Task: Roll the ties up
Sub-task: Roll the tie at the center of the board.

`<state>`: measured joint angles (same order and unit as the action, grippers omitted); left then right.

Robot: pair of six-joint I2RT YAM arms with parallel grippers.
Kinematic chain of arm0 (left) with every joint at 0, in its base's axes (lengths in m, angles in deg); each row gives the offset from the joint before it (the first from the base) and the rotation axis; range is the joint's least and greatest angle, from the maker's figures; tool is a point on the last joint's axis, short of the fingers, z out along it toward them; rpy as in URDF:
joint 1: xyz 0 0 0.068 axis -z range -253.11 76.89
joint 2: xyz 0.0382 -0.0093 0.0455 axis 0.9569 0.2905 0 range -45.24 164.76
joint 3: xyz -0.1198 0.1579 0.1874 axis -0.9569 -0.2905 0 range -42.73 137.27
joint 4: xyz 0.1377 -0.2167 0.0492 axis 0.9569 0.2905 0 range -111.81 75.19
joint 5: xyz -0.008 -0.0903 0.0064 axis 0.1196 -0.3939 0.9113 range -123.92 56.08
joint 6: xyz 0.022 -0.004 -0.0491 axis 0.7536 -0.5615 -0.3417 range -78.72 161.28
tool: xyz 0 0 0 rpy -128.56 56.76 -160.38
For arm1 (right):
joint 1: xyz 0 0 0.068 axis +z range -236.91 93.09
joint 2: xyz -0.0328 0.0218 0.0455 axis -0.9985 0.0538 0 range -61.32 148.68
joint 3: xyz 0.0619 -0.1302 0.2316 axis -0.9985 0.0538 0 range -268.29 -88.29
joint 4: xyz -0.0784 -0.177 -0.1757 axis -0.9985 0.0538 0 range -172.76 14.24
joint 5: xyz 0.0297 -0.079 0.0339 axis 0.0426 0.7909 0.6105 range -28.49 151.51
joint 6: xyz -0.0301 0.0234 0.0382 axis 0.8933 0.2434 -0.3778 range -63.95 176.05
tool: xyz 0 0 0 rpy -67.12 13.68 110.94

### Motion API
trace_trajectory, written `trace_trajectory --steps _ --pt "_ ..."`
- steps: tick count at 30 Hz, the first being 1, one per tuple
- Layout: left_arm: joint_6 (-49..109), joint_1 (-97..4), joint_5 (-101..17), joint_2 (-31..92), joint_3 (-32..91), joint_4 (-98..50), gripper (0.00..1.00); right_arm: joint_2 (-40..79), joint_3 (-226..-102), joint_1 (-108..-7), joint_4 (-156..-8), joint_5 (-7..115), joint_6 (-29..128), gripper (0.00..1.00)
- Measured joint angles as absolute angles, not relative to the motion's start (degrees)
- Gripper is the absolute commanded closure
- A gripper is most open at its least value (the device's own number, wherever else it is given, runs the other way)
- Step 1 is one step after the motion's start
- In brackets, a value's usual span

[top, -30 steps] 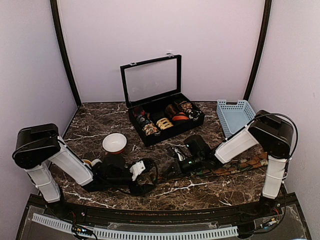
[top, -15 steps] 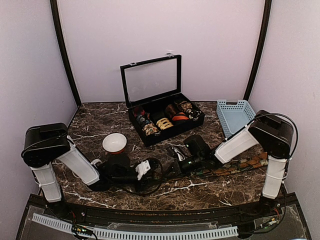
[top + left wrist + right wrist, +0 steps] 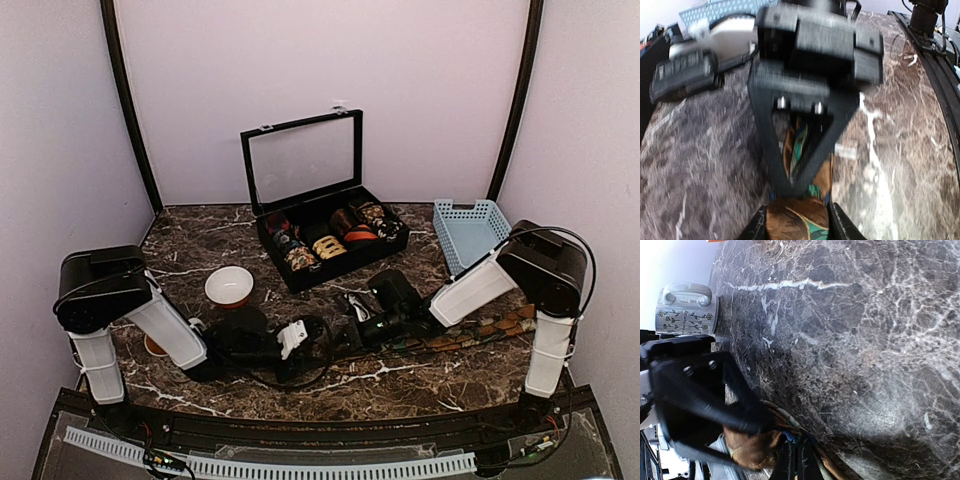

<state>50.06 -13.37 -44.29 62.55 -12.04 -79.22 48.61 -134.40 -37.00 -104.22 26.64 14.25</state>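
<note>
One tie (image 3: 495,327), dark green and brown with orange patches, lies along the marble table from the middle out to the right arm's base. My left gripper (image 3: 320,338) reaches in low from the left and is part open around the tie's brown end (image 3: 797,220). My right gripper (image 3: 347,330) meets it tip to tip and is pinched shut on the same tie (image 3: 750,447) just beyond. In the left wrist view the right gripper's black fingers (image 3: 812,150) converge on the fabric. In the right wrist view the left gripper (image 3: 700,400) is a blurred black shape.
An open black box (image 3: 330,240) holding several rolled fabric coils stands at the back centre. A blue basket (image 3: 470,230) is at the back right. A white bowl (image 3: 229,285) sits left of centre, and a white patterned mug (image 3: 685,310) stands near the left arm.
My left arm has slid to the right along the table, bringing its gripper up against the right gripper. The right arm and the tie's long part have stayed put.
</note>
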Motion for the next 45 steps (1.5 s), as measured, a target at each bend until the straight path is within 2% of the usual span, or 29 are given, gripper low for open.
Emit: trace_trajectory --steps 5,13,22,41,45 --pt "49.73 -14.5 -43.74 59.32 -17.54 -78.06 0.59 48.61 -134.38 -37.0 -104.28 26.71 14.25 1.0" --pt "49.16 -14.98 -45.18 58.66 -18.18 -78.43 0.6 48.61 -134.09 -37.0 -104.96 26.81 14.2 1.0" --pt "48.59 -15.07 -46.52 59.78 -17.33 -80.4 0.65 48.61 -133.42 -37.0 -106.29 26.86 14.14 1.0" --pt "47.87 -15.49 -49.77 67.38 -10.13 -83.63 0.66 48.28 -132.15 -37.48 -108.04 27.05 13.44 1.0" --pt "47.94 -15.49 -49.6 67.38 -10.13 -83.44 0.6 48.28 -132.15 -37.48 -108.06 27.05 13.31 1.0"
